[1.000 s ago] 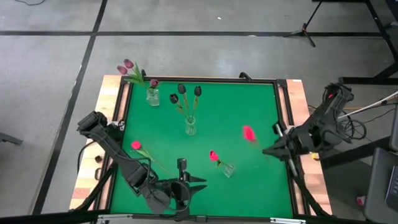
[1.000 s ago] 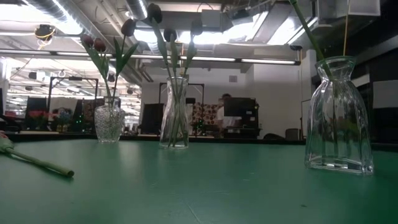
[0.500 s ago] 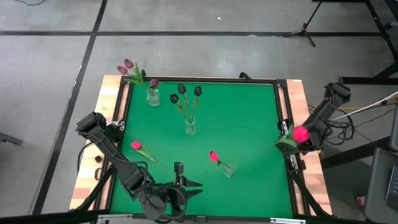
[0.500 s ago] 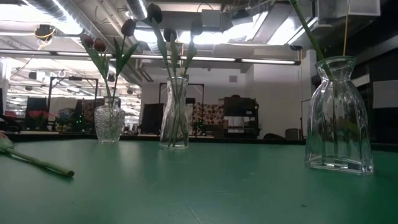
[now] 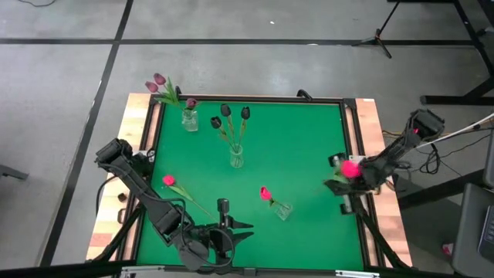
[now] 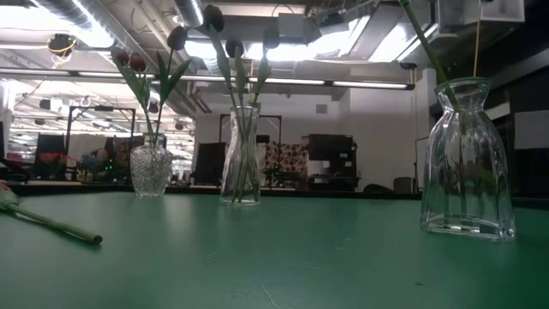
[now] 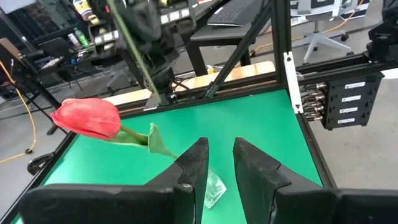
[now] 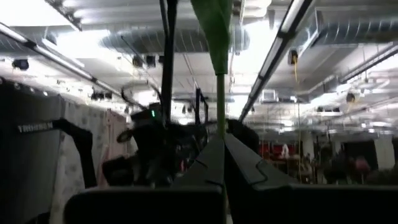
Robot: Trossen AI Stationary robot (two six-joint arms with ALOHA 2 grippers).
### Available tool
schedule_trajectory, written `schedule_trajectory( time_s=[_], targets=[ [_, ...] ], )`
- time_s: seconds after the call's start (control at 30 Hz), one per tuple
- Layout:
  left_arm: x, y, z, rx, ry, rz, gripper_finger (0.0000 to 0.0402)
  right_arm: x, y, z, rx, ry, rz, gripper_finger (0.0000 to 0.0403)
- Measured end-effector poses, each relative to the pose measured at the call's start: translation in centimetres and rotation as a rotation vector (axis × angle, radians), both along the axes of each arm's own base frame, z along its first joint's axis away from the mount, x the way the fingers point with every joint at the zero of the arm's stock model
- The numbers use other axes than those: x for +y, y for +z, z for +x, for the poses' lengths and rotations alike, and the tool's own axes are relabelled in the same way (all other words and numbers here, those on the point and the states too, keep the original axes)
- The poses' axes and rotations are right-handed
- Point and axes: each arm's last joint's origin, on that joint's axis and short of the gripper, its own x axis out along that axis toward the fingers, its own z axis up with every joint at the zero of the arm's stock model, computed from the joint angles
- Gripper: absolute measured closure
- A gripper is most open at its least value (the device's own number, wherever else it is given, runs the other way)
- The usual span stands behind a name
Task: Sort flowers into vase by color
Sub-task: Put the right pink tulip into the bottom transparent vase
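The right arm has swung its pink-red tulip [image 5: 351, 167] back in from the right edge of the bench [image 5: 309, 139], after carrying it out to that edge half a second ago.

The right gripper [image 5: 337, 185] has its fingers [image 8: 214, 155] pressed together on that tulip's thin green stem, the head raised above the gripper. The left gripper [image 5: 245, 228] is held well above the front edge of the bench with its fingers [image 7: 193, 165] slightly spread and holding nothing. The mauve tulips [image 5: 158, 83] stand in the back-left vase [image 5: 189, 120], the dark maroon tulips [image 5: 226, 116] in the middle vase [image 5: 236, 157], and one pink-red tulip [image 5: 265, 194] in the front vase [image 5: 282, 209]. Another pink-red tulip [image 5: 169, 181] lies flat on the bench near the left arm.
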Motion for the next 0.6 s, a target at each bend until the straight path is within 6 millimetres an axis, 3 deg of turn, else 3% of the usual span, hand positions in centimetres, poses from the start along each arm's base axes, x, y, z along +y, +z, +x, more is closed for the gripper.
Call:
schedule_trajectory(
  time_s=[0.3,0.6],
  targets=[
    [0.1,-0.3,-0.1,0.029,0.002,0.021,0.0329,0.2,-1.6,5.2,0.115,0.036,0.035,0.0403],
    [0.1,-0.5,-0.3,0.046,-0.002,0.034,0.0329,2.1,-2.9,8.1,0.200,0.069,0.065,0.0403]
  ],
)
